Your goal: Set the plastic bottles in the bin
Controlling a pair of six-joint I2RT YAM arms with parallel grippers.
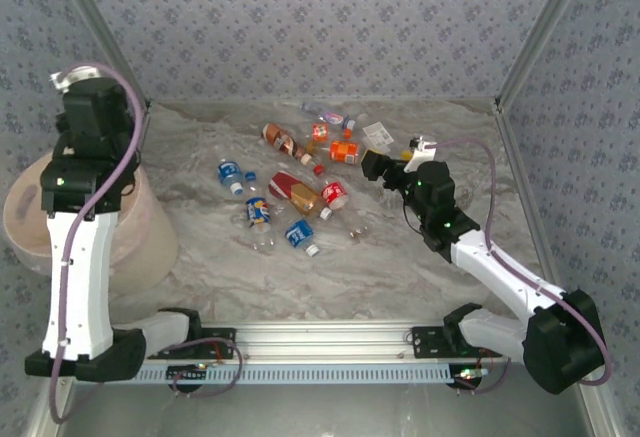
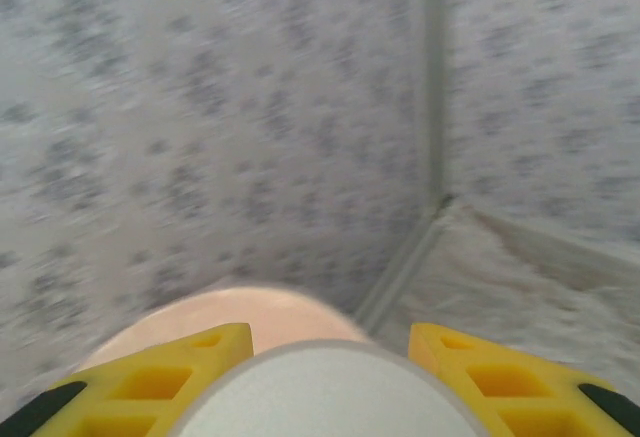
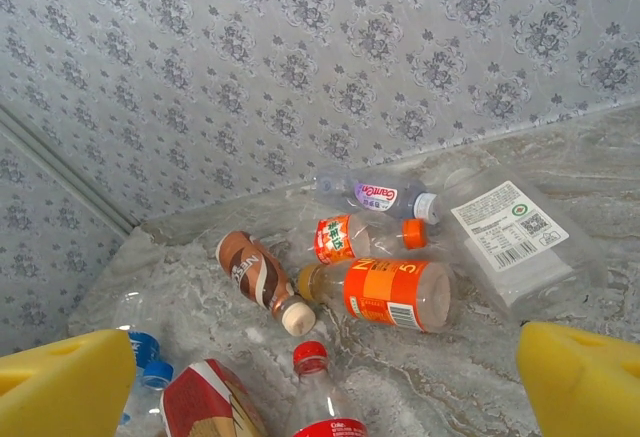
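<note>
Several plastic bottles lie in a heap mid-table: an orange-labelled one (image 1: 345, 151) (image 3: 395, 295), a brown one (image 1: 283, 140) (image 3: 255, 277), a red-capped cola bottle (image 1: 333, 195) (image 3: 315, 397) and blue-labelled ones (image 1: 259, 211). My right gripper (image 1: 372, 165) (image 3: 325, 357) is open just right of the heap, facing it, with nothing between its yellow fingers. My left gripper (image 1: 75, 82) (image 2: 330, 342) is raised at the far left above the pinkish-beige bin (image 1: 30, 217) (image 2: 260, 312). It is opening to release a pale round bottle (image 2: 320, 397) that fills the gap between the fingers.
A clear flat bottle with a white label (image 1: 378, 135) (image 3: 510, 227) lies at the back right of the heap. Patterned walls close in the back and both sides. The arm bases sit on a metal rail (image 1: 320, 342) along the near edge.
</note>
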